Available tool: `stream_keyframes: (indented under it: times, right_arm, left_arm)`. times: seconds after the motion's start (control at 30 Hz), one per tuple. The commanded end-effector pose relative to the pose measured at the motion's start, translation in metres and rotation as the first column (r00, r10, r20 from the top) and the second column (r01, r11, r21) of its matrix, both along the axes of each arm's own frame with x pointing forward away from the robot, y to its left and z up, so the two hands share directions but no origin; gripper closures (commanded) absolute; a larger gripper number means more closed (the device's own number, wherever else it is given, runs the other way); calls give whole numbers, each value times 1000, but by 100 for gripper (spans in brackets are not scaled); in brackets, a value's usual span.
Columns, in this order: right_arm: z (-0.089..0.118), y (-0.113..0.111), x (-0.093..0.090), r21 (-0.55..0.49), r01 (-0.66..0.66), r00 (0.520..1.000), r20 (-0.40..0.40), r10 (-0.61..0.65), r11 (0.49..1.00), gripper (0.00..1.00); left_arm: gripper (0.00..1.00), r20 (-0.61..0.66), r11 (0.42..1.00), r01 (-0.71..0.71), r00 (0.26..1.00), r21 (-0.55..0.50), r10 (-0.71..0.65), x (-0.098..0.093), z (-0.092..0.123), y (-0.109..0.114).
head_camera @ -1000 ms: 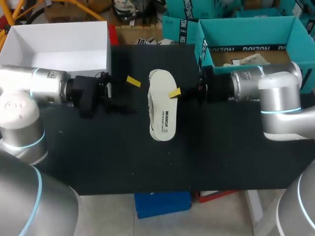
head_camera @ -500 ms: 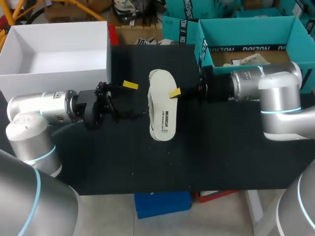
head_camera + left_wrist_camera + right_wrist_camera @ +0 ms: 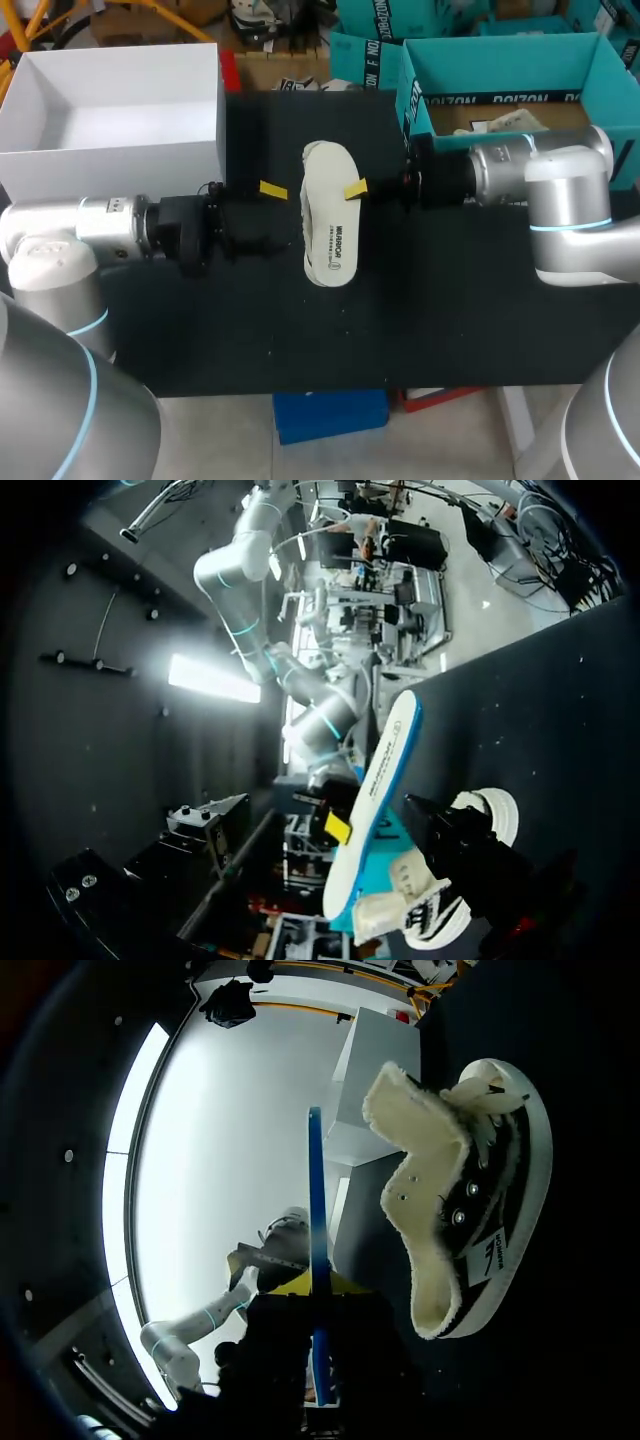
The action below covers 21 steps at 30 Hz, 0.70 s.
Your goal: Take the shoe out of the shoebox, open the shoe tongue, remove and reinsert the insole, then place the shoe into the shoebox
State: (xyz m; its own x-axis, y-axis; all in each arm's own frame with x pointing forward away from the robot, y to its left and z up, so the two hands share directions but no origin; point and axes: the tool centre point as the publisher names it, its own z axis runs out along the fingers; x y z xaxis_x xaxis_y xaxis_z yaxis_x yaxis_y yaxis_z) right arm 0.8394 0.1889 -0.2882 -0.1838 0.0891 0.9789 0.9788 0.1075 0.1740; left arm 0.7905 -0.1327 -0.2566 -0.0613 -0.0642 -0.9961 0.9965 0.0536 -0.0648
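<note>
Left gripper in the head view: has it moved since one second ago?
Yes. The left gripper has moved toward the table's near edge, away from the white box, and it remains left of the shoe.

From above, the insole [image 3: 328,215] seems to hide nearly all of the shoe [image 3: 440,1180] beneath it.

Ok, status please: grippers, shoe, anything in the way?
Right gripper shut on insole. Left gripper beside shoe. Shoe on its sole. No obstruction seen.
</note>
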Motion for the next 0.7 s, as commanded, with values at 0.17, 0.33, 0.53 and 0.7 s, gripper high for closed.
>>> stream_keyframes:
  times: [0.17, 0.33, 0.53, 0.7]
  right_arm:
    - [0, 1, 0, -3, 0, 1000, -1, 0, 1000, 100]
    - [0, 1, 0, -3, 0, 1000, -1, 0, 1000, 100]
    - [0, 1, 0, -3, 0, 1000, -1, 0, 1000, 100]
    - [0, 1, 0, -3, 0, 1000, -1, 0, 1000, 100]
  left_arm:
    - [0, 50, 987, -149, 988, 68, 145, -1, 1, 1]
    - [0, 73, 972, -215, 975, 95, 208, 3, 1, 0]
    - [0, 38, 987, -160, 987, 25, 159, -2, -7, -2]
    - [0, 38, 987, -160, 987, 25, 159, -2, -7, -2]
